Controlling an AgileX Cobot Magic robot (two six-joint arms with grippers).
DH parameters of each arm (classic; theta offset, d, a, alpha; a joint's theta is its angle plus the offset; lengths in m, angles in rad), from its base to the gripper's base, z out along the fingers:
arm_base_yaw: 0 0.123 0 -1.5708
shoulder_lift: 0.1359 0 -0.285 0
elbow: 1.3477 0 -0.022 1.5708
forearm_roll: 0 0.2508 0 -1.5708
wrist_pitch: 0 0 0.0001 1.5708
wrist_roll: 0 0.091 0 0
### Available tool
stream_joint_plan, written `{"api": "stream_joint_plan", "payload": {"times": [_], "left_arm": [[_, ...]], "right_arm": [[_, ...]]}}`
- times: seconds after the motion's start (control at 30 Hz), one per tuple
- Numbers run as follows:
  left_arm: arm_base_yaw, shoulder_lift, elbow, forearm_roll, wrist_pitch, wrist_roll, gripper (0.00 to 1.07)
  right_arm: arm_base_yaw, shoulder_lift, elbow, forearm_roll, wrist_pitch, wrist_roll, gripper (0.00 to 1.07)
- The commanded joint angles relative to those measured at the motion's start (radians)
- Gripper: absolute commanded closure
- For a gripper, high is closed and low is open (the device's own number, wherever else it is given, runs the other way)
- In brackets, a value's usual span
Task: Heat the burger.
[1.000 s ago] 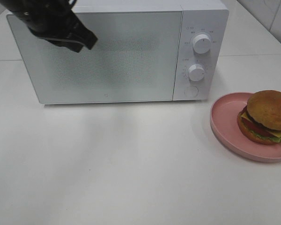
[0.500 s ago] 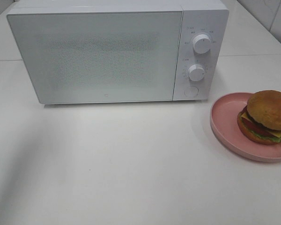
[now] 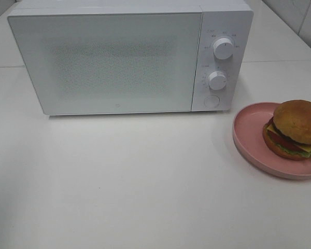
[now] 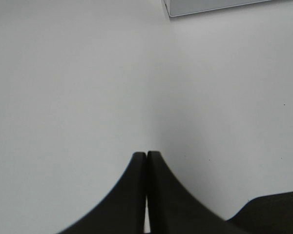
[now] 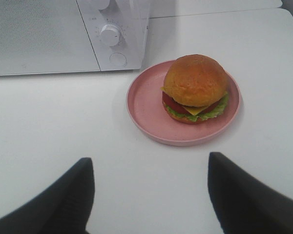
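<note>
Burger unmoved on plate; left arm gone from microwave.

A white table is carrying a closed white microwave and, seemingly just beside it, a pink plate.

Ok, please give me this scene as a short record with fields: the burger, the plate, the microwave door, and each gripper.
burger: whole burger sitting on the plate, toward the side away from the microwave
plate: pink plate on the white table, right of the microwave
microwave: white microwave at the back of the table, door shut, two knobs and a round button on its right panel
left gripper: left gripper shut, holding nothing, above bare table
right gripper: right gripper open, holding nothing, facing the burger, not touching the plate
</note>
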Motion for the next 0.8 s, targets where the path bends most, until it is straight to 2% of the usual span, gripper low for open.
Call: {"api": "stream_joint_plan", "payload": {"times": [0.03, 0.2, 0.23, 0.37, 0.43, 0.63, 0.7, 0.8], "left_arm": [[0.004, -0.170, 0.057, -0.016, 0.050, -0.012, 1.06], [0.004, -0.325, 0.096, -0.011, 0.058, -0.012, 1.06], [0.004, -0.398, 0.115, -0.014, 0.058, -0.012, 1.06], [0.004, -0.479, 0.138, -0.023, 0.056, -0.011, 1.06], [0.004, -0.575, 0.170, -0.058, 0.055, -0.001, 1.06], [0.004, -0.620, 0.198, -0.113, 0.020, 0.039, 1.06], [0.004, -0.602, 0.198, -0.152, 0.019, 0.094, 1.06], [0.004, -0.602, 0.198, -0.158, 0.020, 0.102, 1.06]], "right_arm": [[0.000, -0.026, 0.001, -0.003, -0.013, -0.006, 0.44], [0.000, -0.026, 0.001, -0.003, -0.013, -0.006, 0.44], [0.000, -0.026, 0.001, -0.003, -0.013, -0.006, 0.44], [0.000, -0.026, 0.001, -0.003, -0.013, -0.006, 0.44], [0.000, -0.026, 0.001, -0.003, -0.013, -0.006, 0.44], [0.000, -0.026, 0.001, -0.003, -0.013, -0.006, 0.44], [0.000, -0.025, 0.001, -0.003, -0.012, -0.006, 0.44], [0.000, -0.025, 0.001, -0.003, -0.012, -0.006, 0.44]]}}
